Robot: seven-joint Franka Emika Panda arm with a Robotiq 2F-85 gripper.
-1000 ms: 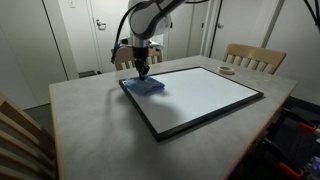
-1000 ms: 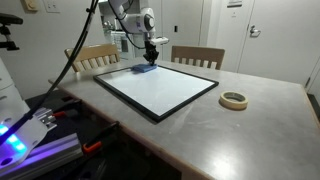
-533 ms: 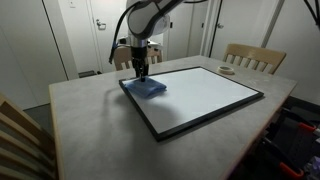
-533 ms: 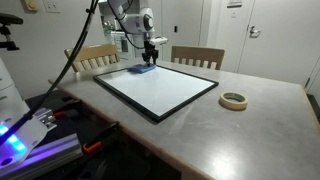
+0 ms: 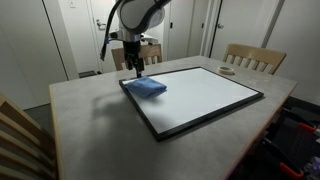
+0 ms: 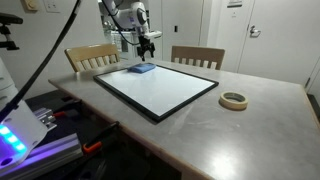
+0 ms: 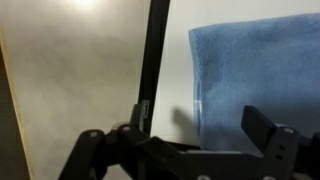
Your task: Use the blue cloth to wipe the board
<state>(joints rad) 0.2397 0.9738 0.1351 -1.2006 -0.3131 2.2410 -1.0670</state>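
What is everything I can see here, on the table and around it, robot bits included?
board: one, glossy white with a thin black frame, lying flat on the table.
blue cloth: one, light blue, folded, on a corner of the board below the gripper.
tape roll: one, pale beige, on the table beside the board.
table: one, grey top, carrying the board.
chairs: three show in an exterior view, light wood, around the table.
robot arm: one, white and black, reaching over the board's corner.
gripper: one, black, open and empty, above the cloth and not touching it.
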